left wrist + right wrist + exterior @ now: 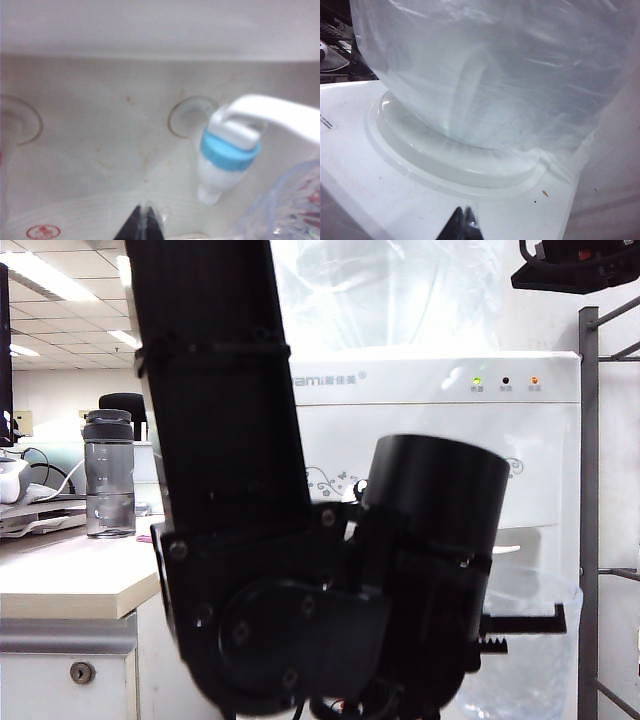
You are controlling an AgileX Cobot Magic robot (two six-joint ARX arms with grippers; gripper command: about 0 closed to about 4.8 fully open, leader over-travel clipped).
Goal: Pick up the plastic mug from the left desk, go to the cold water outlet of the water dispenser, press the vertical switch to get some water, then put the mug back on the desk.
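In the left wrist view the cold water outlet, a white spout with a light blue collar, hangs in the water dispenser's recess. Its vertical switch, a white lever, juts out above it. The clear rippled plastic mug sits close under and beside the spout, only partly in view. My left gripper is shut, with a thin clear strip, the mug's handle, pinched between its tips. My right gripper is shut and empty above the water dispenser's top, beside the jug.
My left arm fills the middle of the exterior view and hides the taps. The left desk carries a smoky-grey bottle and cables. A metal rack stands to the right of the water dispenser.
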